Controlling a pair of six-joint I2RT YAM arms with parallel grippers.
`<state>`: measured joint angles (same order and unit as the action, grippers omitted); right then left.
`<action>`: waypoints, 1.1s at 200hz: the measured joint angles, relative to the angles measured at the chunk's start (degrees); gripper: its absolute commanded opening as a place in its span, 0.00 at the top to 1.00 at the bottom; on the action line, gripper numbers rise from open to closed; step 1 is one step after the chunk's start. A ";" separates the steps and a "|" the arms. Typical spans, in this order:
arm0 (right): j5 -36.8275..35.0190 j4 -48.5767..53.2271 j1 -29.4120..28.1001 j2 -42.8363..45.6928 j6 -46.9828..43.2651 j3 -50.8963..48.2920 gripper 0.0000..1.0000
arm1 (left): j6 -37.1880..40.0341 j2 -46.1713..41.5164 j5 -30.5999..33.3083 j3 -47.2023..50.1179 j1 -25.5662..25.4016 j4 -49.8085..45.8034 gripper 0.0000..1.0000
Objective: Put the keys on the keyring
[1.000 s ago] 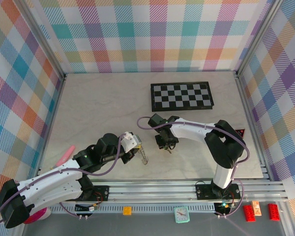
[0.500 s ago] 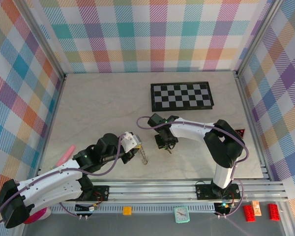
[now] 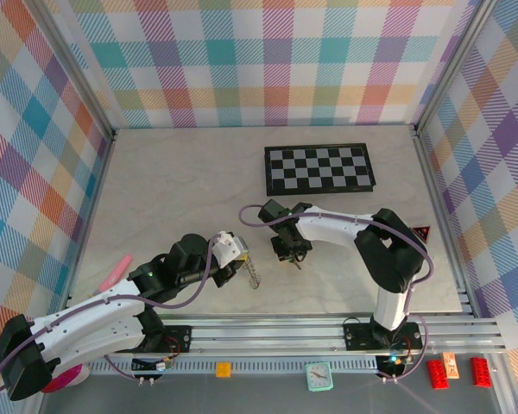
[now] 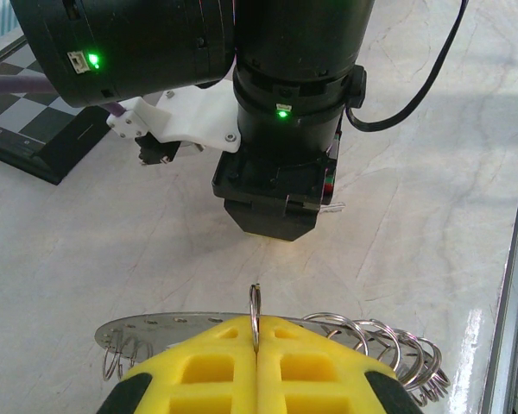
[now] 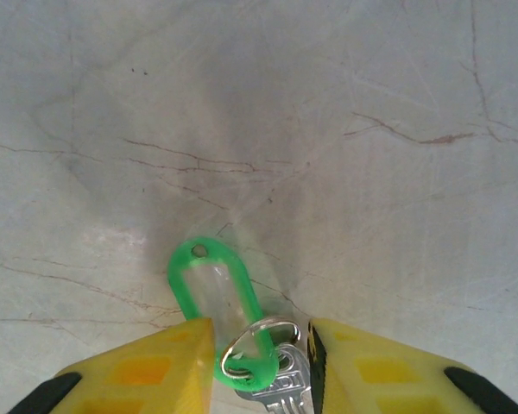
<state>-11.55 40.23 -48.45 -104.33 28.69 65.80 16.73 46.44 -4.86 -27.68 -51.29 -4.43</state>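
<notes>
Keys [image 5: 261, 362] lie on veined pale marble tabletop [image 5: 371, 172].

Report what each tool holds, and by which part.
Left tool: shut on the keyring, gripped at its edge. Right tool: straddles the keys and green tag; it does not grip them yet.

Pale marble-patterned tabletop [image 3: 181, 190] mid-frame, pastel plaid walls [image 3: 268, 60] across top and both sides, aluminium rail [image 3: 268, 332] along the bottom, even light

Glossy green plastic tag [image 5: 217, 297] on shiny metal keys [image 5: 281, 390]; keyring [image 4: 328, 332] bright metal; table [image 5: 328, 129] smooth, marbled.
</notes>
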 measured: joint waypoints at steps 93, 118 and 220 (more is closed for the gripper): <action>-2.60 2.10 -0.02 0.02 -0.07 0.22 0.77 | 0.00 0.00 0.00 0.00 0.00 0.00 1.00; -3.04 2.75 0.00 0.07 -0.24 0.22 0.78 | 0.00 0.00 0.00 0.00 0.00 0.00 1.00; -4.35 4.50 0.00 2.03 -0.87 0.22 0.91 | 0.00 0.00 0.00 0.00 0.00 0.00 1.00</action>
<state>-15.90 44.73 -48.45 -102.30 27.81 66.02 16.73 46.44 -4.86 -27.68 -51.29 -4.43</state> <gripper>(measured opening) 0.106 0.045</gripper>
